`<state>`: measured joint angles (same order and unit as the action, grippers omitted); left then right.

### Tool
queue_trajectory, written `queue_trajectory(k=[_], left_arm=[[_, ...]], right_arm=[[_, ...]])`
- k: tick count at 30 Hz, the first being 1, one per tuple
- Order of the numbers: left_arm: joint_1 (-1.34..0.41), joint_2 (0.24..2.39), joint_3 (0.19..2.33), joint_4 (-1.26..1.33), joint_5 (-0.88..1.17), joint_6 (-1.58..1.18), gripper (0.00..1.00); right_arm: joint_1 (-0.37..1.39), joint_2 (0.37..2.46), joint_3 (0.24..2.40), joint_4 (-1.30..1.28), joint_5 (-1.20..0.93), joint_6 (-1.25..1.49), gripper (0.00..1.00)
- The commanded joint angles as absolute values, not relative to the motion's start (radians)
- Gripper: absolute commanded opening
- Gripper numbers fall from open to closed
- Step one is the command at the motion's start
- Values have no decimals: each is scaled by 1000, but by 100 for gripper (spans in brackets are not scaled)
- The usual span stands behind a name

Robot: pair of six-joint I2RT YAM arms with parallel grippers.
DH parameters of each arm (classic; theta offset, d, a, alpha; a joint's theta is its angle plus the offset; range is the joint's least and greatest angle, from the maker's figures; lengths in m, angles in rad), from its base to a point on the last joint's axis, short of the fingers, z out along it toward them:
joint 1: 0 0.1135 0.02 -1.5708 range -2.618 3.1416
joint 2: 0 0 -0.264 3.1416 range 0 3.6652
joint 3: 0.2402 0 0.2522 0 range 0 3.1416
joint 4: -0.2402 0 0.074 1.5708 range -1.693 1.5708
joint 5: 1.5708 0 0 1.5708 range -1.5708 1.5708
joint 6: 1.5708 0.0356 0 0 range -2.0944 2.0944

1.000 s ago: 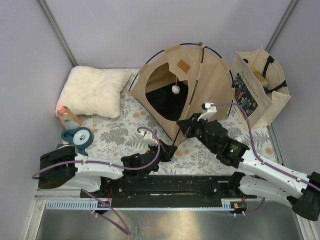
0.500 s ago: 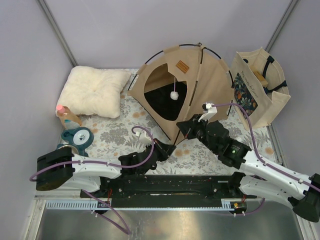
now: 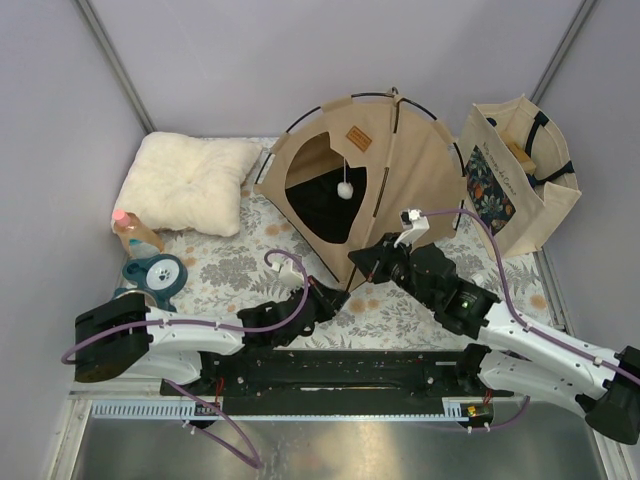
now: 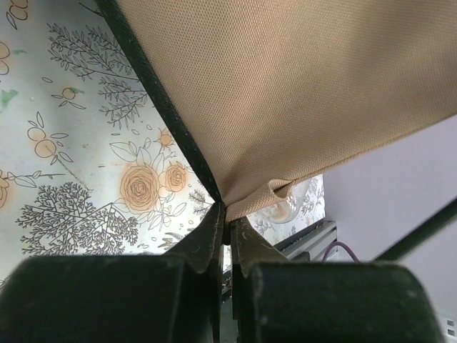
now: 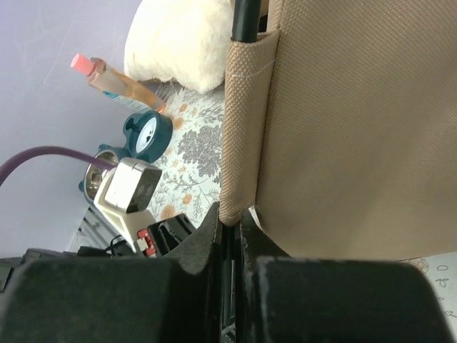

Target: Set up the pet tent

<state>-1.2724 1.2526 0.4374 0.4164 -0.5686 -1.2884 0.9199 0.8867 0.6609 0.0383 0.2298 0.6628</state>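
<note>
pinching the pet tent with both arms, i am seeing it standing upright on the floral bench, directly beyond the two pincers. the left pincer is pressed together on the tent's near front corner, where the tan canvas and its dark edge binding are coming to a point right at the fingertips. the canvas is rising up and away from that pincer. the right pincer is sitting just to the right of the left one and a little farther out. it is clamping the bottom end of a tan fabric sleeve on the tent wall, with a black pole showing out of the sleeve's top, straight ahead of the fingers. from above, the two pincers are lying close together, with the right one higher than the left; whether they are touching each other i cannot tell. the arched doorway is opening up and to the left of the left pincer, with a white pom-pom hanging in it and a brown label above that. far to the left of the left pincer, a white cushion, a pink-capped bottle and a teal round item are lying on the bench. well to the right of the right pincer, a beige tote bag is standing just beside the tent.
</note>
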Motion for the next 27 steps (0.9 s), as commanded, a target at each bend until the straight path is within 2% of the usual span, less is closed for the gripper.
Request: queue_trajectory(k=[1,4,8,18,27], left_arm=[[-1262,1267,472,397,-479,-1287,0],[-1256,1269,489,400,-469,-1273,0],[-1253,1262,509,390,-456,-1256,0],[-1253,1275,477,322,-468,-1246,0],[-1253,1322,489,387,-396,-1246,0]], right_arm=[[893,854,644,71,229,673,1],[893,861,614,72,204,678,3],[891,883,594,101,209,687,1],[893,856,670,101,281,637,0],[894,900,657,159,293,640,0]])
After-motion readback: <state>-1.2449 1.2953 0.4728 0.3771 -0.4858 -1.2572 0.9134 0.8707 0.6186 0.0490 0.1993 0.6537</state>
